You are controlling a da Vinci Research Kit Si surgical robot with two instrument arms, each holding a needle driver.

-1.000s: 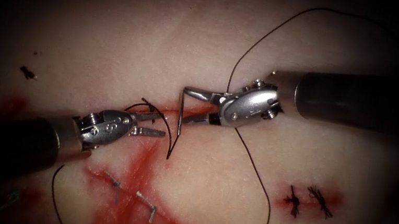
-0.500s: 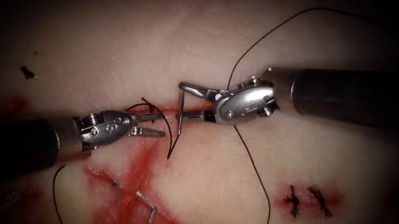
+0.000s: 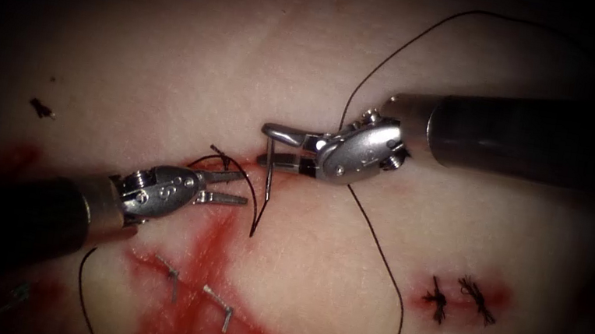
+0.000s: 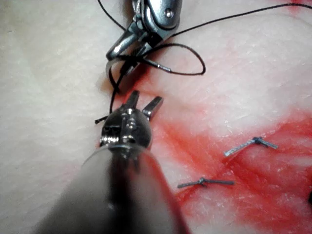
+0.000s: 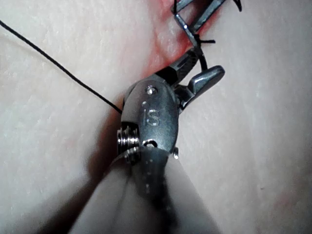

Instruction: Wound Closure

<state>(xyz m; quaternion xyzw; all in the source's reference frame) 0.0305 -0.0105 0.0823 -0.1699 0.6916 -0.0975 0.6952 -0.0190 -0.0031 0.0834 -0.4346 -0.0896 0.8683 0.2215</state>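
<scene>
Between grippers: needle (image 3: pixel 264 193) (free) tip down.

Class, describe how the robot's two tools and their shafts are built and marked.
Each arm is a dark round shaft with a pale metal collar. The right tool and left tool are shiny steel with small screws and slim jaws. The right tool's wrist is stamped "IS".

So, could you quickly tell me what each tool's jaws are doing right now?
Left tool: jaws open, holding nothing, beside the thread.
Right tool: jaws open around the needle, not clamped.
</scene>
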